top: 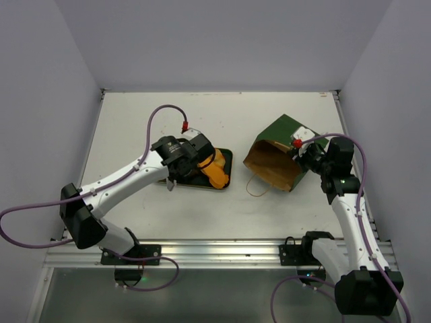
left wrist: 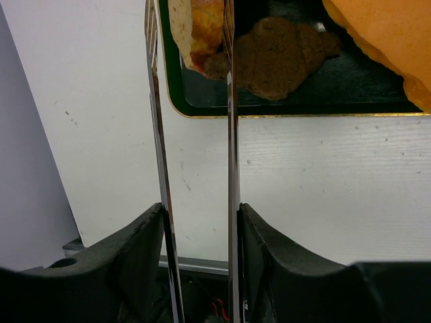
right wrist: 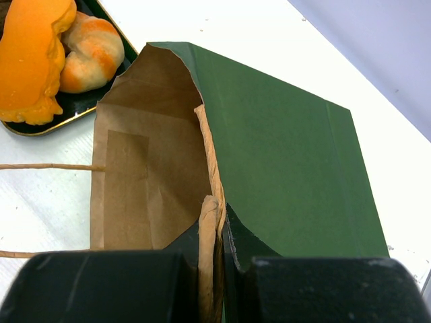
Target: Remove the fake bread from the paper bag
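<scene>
Left gripper [left wrist: 201,219]: jaws clamped on the metal tongs [left wrist: 232,134], whose tips flank a pale roll [left wrist: 194,30]. The fake bread [top: 215,171] lies on the dark tray [left wrist: 350,91] at frame centre. Right gripper [right wrist: 219,266]: jaws closed on the rim of the paper bag [right wrist: 283,148], which is tipped on the desk [top: 135,121] with its mouth toward the lower left.

- white table [top: 135,134], matte top with a few tiny specks
- dark tray [top: 229,161] with a thin gold rim, sitting flat near the middle
- paper bag [top: 273,161] tipped on its side just right of the tray, not touching it
- the bag's string handle [right wrist: 47,166] trails out onto the tabletop
</scene>
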